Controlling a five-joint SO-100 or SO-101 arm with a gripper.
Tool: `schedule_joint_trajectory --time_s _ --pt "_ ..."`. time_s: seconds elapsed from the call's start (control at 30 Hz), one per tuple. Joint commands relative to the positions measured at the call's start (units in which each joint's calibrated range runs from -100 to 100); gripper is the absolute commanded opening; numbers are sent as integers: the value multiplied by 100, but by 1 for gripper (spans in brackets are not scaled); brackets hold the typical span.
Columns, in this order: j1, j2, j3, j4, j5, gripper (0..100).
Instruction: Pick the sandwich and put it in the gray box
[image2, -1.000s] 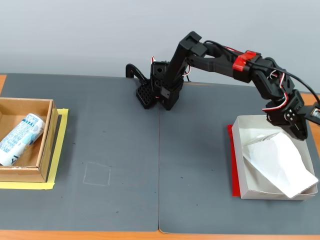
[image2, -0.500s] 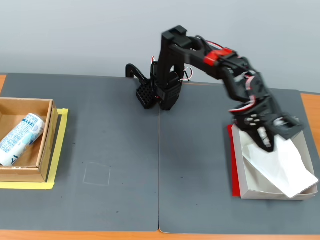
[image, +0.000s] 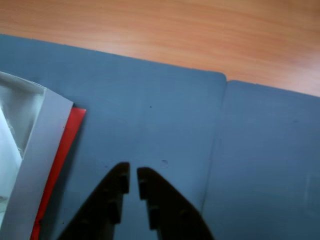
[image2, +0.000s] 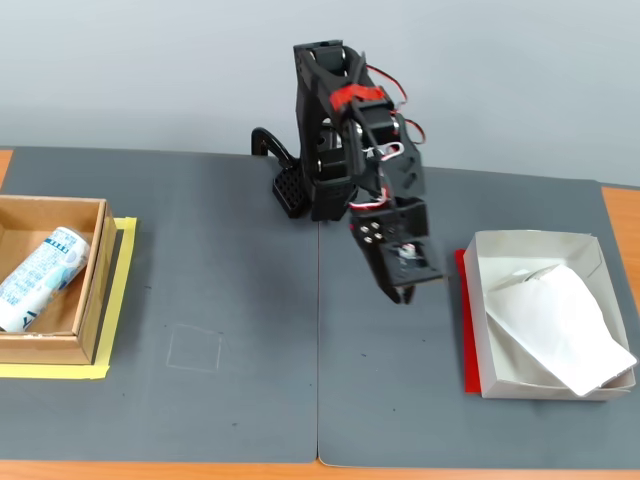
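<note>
The sandwich (image2: 560, 320), a white wrapped package, lies tilted inside the gray box (image2: 530, 241) at the right of the fixed view, one corner resting over the box's front right wall. My gripper (image2: 405, 290) hangs above the dark mat just left of the box, shut and empty. In the wrist view the gripper (image: 133, 172) shows its two dark fingers almost touching, with nothing between them. The box wall (image: 42, 155) is at the left edge there, with shiny wrap (image: 12, 125) inside it.
A red strip (image2: 467, 330) lies under the gray box's left side. A brown cardboard box (image2: 92, 290) with a blue-white can (image2: 40, 275) sits on yellow tape (image2: 118, 300) at the far left. The wooden table (image: 175, 35) borders the dark mat (image2: 220, 300).
</note>
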Motion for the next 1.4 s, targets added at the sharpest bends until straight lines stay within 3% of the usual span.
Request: schedule_joint_trajectory --time_s 0.0,0.6,1.37 --pt "145 -835 624 -73 6 2" --pt "846 -3412 3483 -73 22 2" --pt "1137 -4972 5690 13 27 2"
